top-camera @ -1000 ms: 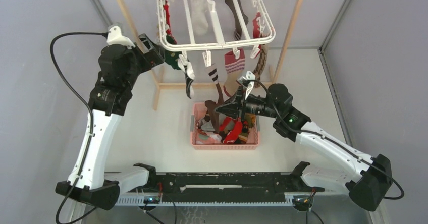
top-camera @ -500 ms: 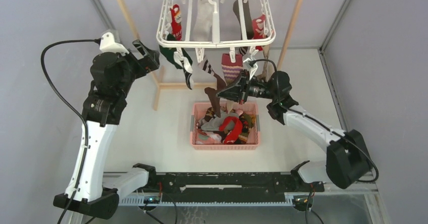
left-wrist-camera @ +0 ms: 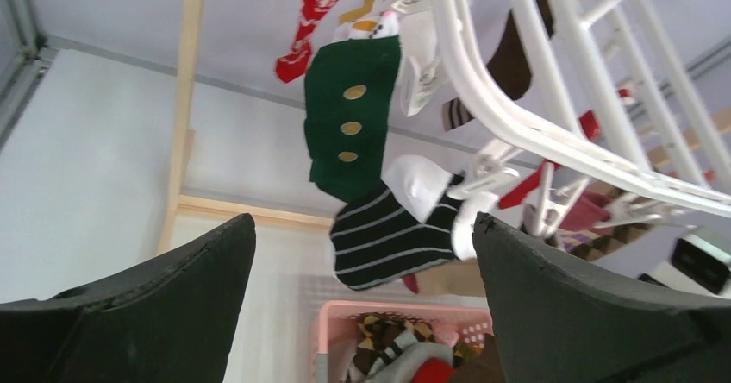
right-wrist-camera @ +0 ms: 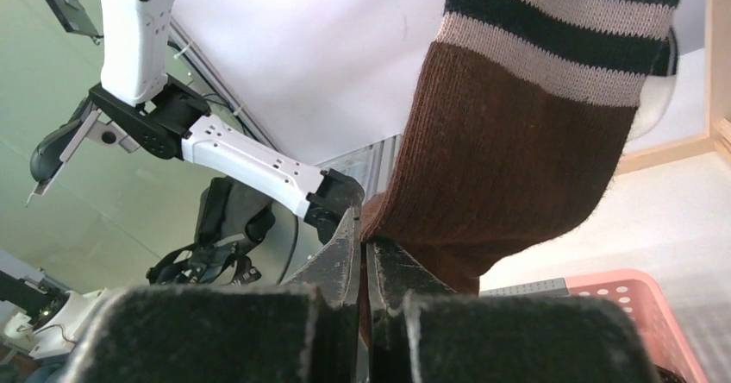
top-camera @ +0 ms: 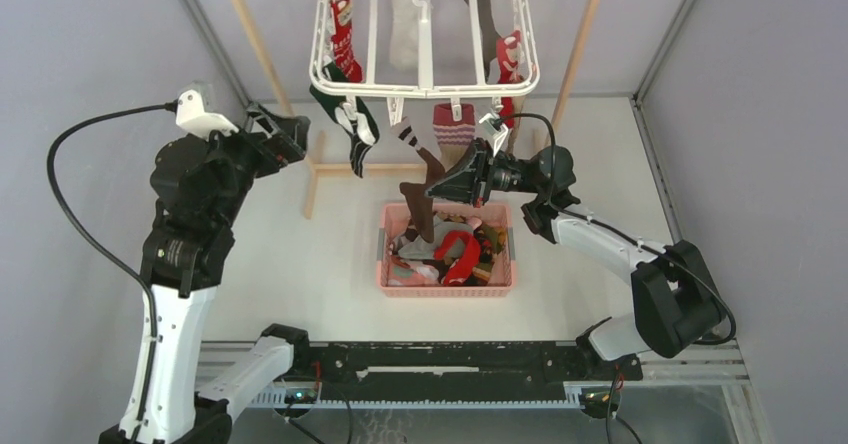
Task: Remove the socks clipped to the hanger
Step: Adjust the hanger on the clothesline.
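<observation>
Pinching the brown striped sock (right-wrist-camera: 517,167) over the pink basket (top-camera: 445,290), the right gripper (right-wrist-camera: 362,249) looks set to tug it free and drop it in — the left gripper (left-wrist-camera: 362,221) waits with jaws wide apart, facing the green sock (left-wrist-camera: 349,116).

Nothing readable from where I'm standing, no words, numbers or logos on anything. The socks (left-wrist-camera: 353,116) only have patterns: stripes, and three gold dots on the green one. The hanger (top-camera: 425,91) and basket (top-camera: 447,289) look plain, and any small print there is too tiny to make out.
</observation>
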`<state>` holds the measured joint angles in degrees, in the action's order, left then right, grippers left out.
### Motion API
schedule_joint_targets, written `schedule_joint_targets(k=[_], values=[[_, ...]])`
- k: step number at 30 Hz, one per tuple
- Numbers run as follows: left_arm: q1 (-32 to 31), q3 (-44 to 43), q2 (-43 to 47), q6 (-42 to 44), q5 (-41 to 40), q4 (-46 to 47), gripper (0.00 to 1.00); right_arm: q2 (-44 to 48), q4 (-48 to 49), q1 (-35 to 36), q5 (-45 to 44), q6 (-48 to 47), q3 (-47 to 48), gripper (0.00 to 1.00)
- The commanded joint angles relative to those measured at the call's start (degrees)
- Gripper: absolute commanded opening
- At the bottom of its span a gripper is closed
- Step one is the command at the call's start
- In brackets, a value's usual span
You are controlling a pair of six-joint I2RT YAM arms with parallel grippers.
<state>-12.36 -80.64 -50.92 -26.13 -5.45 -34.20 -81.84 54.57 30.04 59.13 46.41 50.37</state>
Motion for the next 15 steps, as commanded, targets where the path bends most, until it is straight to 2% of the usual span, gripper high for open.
schedule_joint_targets(k=[1,6,11,15], values=[[-2.1,0.6,1.5,-2.0,4.2,1.4,1.00,-0.2,4.1,0.5,0.4,1.2,1.5,0.00],[-8.1,0.1,1.2,-2.7,4.2,2.8,1.00,-0.3,4.1,1.0,0.2,1.1,1.5,0.00],[-11.0,0.4,-0.7,-4.5,7.5,6.1,1.00,-0.2,4.1,1.6,-0.1,1.0,1.5,0.00],[-13.3,-0.3,-2.3,-4.5,6.6,6.9,1.00,-0.1,3.2,2.2,-0.3,0.3,1.7,0.00]])
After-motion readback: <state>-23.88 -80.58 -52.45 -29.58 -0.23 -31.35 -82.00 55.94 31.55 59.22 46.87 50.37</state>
